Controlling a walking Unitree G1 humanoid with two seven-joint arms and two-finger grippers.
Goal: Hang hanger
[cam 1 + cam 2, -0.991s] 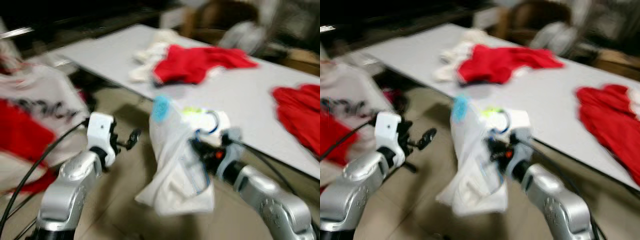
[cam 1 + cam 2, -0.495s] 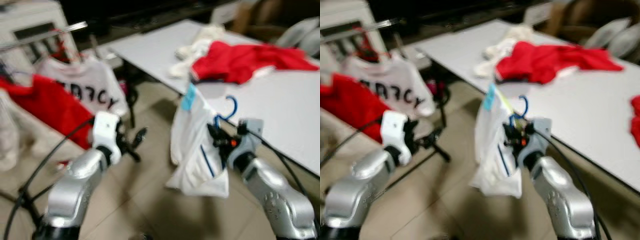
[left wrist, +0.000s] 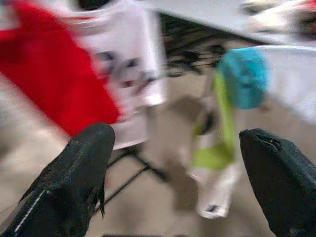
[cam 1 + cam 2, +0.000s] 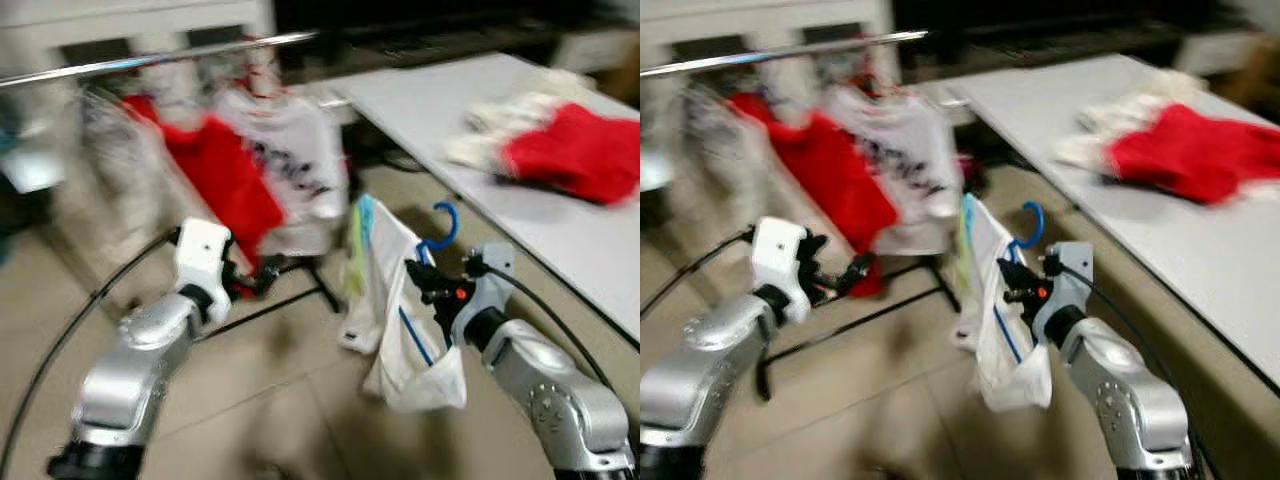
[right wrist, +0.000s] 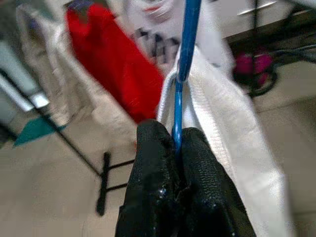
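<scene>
My right gripper point(image 5: 170, 148) is shut on the neck of a blue hanger point(image 4: 443, 222) that carries a white garment point(image 4: 405, 320) with a blue and green tag. It hangs in front of me, right of centre, over the floor. A silver clothes rail point(image 4: 150, 62) runs across the upper left, with red point(image 4: 220, 180) and white printed shirts point(image 4: 295, 160) hanging from it. My left gripper point(image 3: 177, 177) is open and empty, held out toward the rail's hanging clothes, left of the garment.
A white table point(image 4: 440, 100) stretches along the right, with a red and white pile of clothes point(image 4: 560, 150) on it. The rack's black foot bars point(image 4: 290, 300) lie on the tiled floor below the hanging shirts. The views are blurred by motion.
The camera has swung left: the table slid to the right and the clothes rail came into view. The right gripper keeps hold of the hanger with the white garment.
</scene>
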